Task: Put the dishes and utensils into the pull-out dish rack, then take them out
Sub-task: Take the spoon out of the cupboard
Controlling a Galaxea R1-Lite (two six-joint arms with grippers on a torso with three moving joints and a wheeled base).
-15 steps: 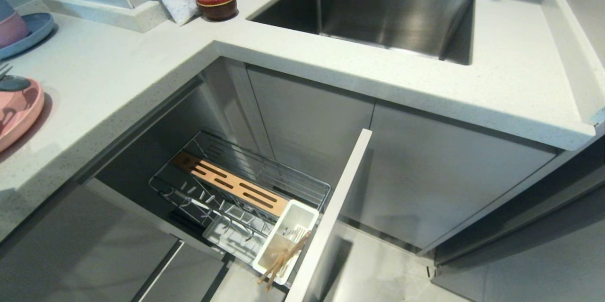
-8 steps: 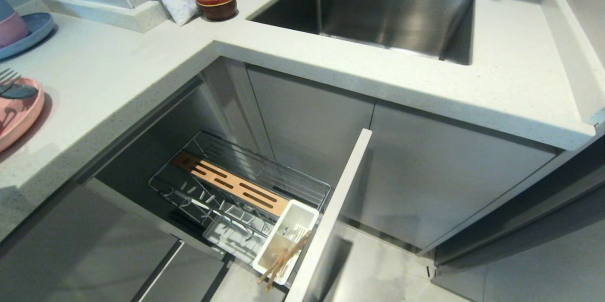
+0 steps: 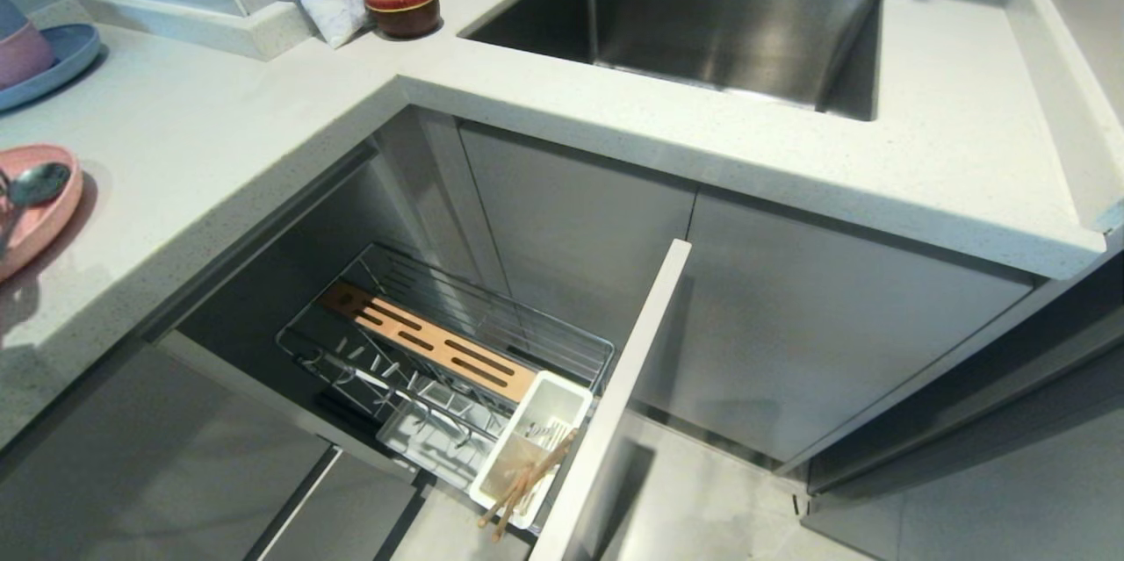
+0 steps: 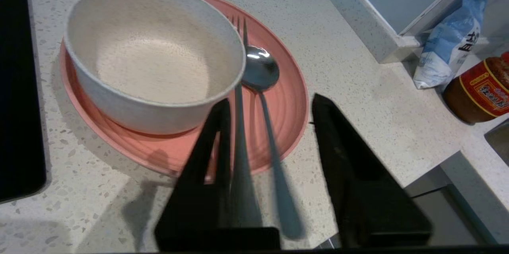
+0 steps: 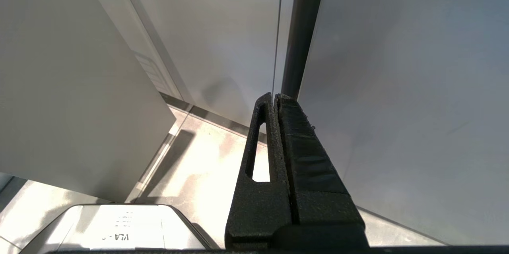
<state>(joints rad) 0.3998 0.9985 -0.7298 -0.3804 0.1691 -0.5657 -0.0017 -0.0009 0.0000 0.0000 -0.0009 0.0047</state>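
The slim silver metal fork (image 4: 237,134) and matching spoon (image 4: 260,73) are seen lying on the flat pink plate (image 4: 286,99), beside the cream-white bowl (image 4: 151,59). Both are judged stiff, light and slippery, best pinched mid-handle. The left gripper (image 4: 270,105) is spread apart around the 2 handles, whose ends are blurred; the right gripper (image 5: 275,101) is pressed together.

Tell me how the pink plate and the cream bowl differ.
The pink plate is wide and flat; the cream bowl is smaller and deep. The plate lies on the counter; the bowl sits on the plate. The plate carries the fork and spoon; the bowl is empty. Both are round and matte.
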